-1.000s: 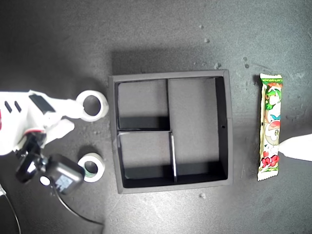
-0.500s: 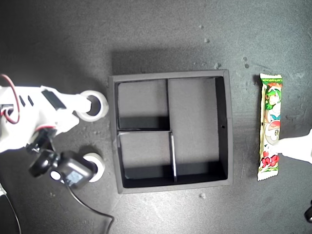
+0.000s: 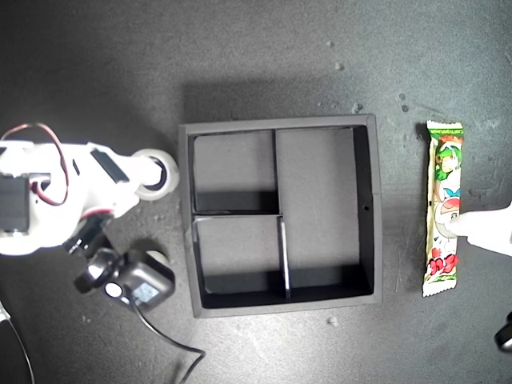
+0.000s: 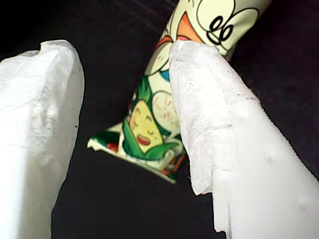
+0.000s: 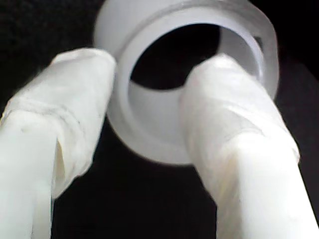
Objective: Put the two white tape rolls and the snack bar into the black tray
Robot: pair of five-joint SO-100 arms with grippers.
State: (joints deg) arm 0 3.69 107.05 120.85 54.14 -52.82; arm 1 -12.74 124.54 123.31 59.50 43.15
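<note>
A long slim green, red and white cartoon-printed snack bar (image 3: pixel 445 208) lay at the exterior view's right of the square matte black tray (image 3: pixel 374 210). My first gripper (image 4: pixel 124 99) was spread open over it, one finger (image 3: pixel 480 229) now touching the wrapper. My second gripper (image 5: pixel 149 99), pushed further forward, straddled a white tape roll's (image 3: pixel 162 172) wall.

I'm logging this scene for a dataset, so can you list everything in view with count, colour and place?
black tray: one, matte black, centre of the exterior view, three compartments, all bare.
white tape roll: one, white, off the tray's side toward the exterior view's left, with one finger through its centre.
second tape roll: one, mostly hidden under a black camera unit below the first; colour hard to tell.
snack bar: one, green, red and white print, lying lengthwise at the exterior view's right, outside the tray.
table: dark grey, with small crumbs.
my first gripper: white, open, straddling the snack bar.
my second gripper: white, open around the roll's wall.
</note>
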